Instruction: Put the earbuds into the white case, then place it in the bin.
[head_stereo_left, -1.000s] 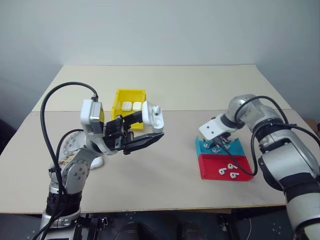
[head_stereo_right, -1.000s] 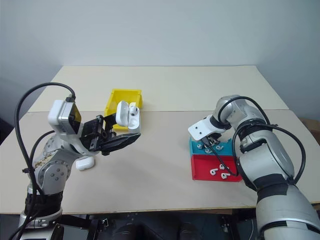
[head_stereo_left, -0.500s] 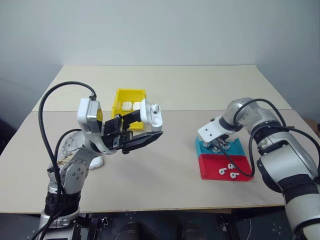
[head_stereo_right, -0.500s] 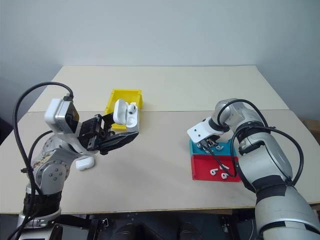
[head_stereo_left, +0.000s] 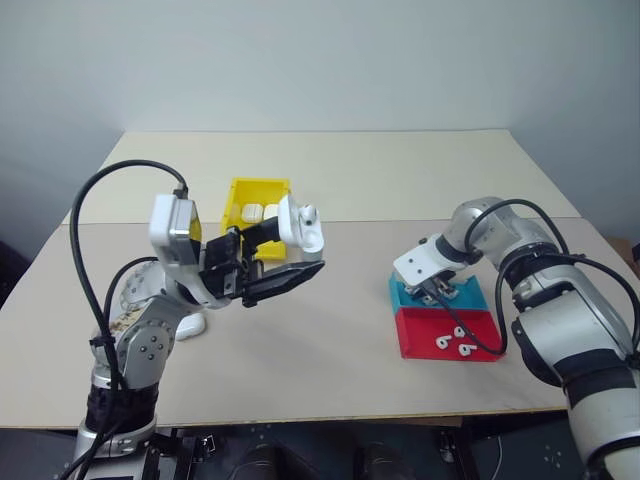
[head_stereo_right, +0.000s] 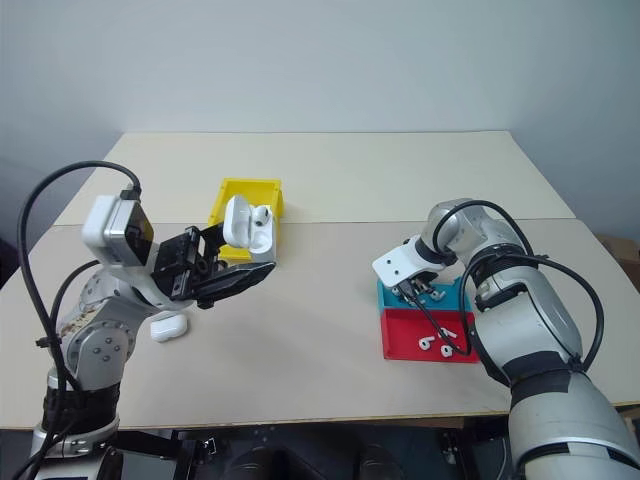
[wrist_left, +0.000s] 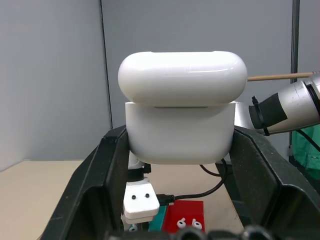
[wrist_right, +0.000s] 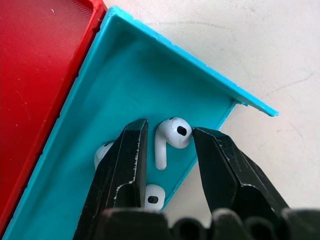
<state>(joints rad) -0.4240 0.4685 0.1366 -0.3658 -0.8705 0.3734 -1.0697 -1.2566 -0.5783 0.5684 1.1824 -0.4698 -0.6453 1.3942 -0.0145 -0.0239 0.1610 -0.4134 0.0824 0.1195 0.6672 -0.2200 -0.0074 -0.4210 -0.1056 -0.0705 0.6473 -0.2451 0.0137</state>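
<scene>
Over the beige table (head_stereo_left: 330, 330), the right gripper (wrist_right: 167, 150) straddled an earbud (wrist_right: 170, 137) in the teal tray (wrist_right: 125, 85), fingers narrowly apart and liable to flick it aside, while the left gripper (head_stereo_left: 270, 262) clamped the open white case (wrist_left: 181, 117).

A teal tray (head_stereo_left: 480, 293) touches a red tray (head_stereo_left: 420, 327) (both shallow) on the beige table (head_stereo_left: 400, 180).

Cases (head_stereo_left: 301, 226) – four; earbuds (wrist_right: 170, 135) – eight; trays (head_stereo_left: 445, 333) – two; bin (head_stereo_left: 258, 192) – one
</scene>
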